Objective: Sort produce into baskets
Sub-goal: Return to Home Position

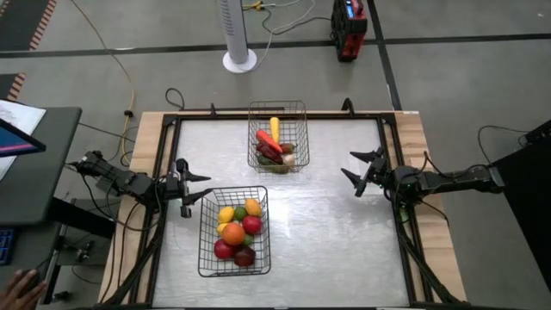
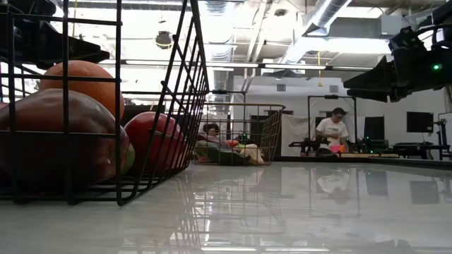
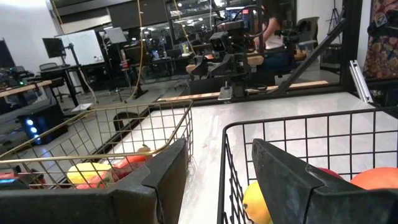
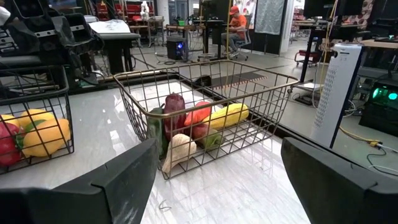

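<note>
Two wire baskets stand on the white table. The near-left basket [image 1: 234,231] holds red apples, an orange [image 1: 232,233], lemons and a green lime. The far basket [image 1: 278,136] holds red peppers, a yellow piece, a carrot and whitish garlic [image 4: 177,149]. My left gripper [image 1: 200,188] is open and empty at the table's left side, just beyond the near basket's far-left corner. My right gripper [image 1: 355,171] is open and empty at the table's right side, above the table.
A dark frame [image 1: 280,116] runs round the table's edges. The white table surface [image 1: 327,232] between the baskets and the right arm is bare. A white fan column [image 1: 238,34] and a red device stand on the floor beyond the far edge. A person's hand [image 1: 21,288] shows at the near left.
</note>
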